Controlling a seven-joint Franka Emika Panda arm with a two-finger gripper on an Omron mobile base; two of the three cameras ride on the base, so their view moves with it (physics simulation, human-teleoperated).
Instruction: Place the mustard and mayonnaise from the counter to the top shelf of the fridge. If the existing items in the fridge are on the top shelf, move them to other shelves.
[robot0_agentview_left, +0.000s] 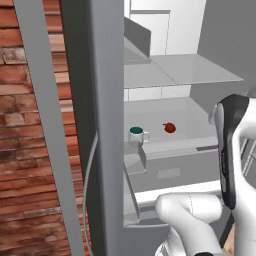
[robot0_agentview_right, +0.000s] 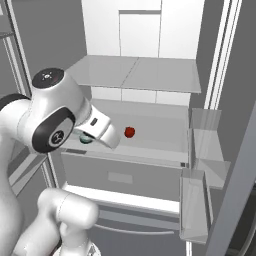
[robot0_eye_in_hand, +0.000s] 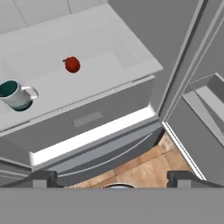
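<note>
So we've got the fridge (robot0_agentview_right: 150, 30) open, jaws spread wide and holding nothing. The top shelf (robot0_agentview_right: 135, 74) looks bare already; the mug (robot0_eye_in_hand: 15, 94) sits near the front edge of the lower shelf (robot0_eye_in_hand: 83, 83), with the red fruit (robot0_eye_in_hand: 72, 64) further back. Mustard and mayo aren't around, so we'd head to the counter next.

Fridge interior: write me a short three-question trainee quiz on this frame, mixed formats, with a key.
1. True or false: the teal mug and the red fruit sit on the top shelf.
2. The claw is: A) open, holding nothing B) shut on the mug C) shut on the fruit
3. Fill in: in the hand view, the mug's handle points toward the ____.

Key: 1 false, they sit on the lower shelf; 2 A; 3 fruit.
</note>
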